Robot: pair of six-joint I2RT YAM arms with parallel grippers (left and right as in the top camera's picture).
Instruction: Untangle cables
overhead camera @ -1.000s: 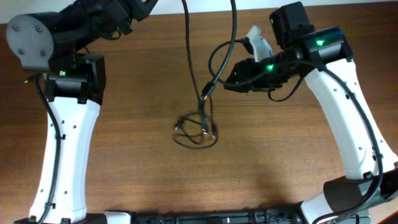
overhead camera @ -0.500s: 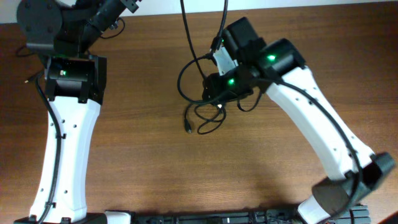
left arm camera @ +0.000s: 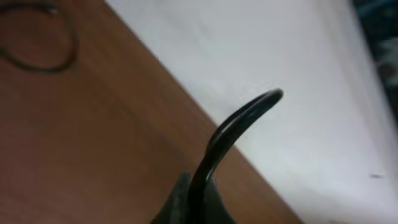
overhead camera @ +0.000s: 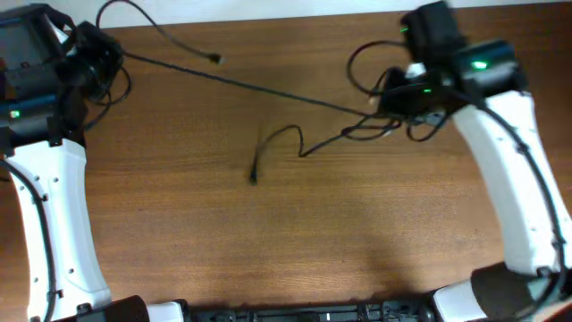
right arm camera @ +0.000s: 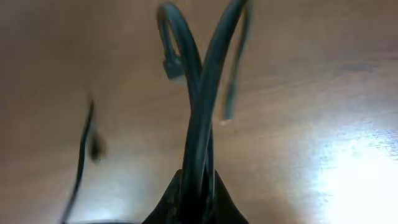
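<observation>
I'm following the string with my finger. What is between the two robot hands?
In the overhead view, a taut black cable runs from the left gripper to the right gripper across the table. A loose cable curls beside it.

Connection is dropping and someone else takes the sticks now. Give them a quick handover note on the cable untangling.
Left gripper: shut on the taut cable, stretched across the table to the right gripper.
Right gripper: shut on that cable and other strands.
Loose cable trails from it to a plug near table centre.
Done: no clump mid-table.
Left: separate strands bunched at the right gripper.
</observation>
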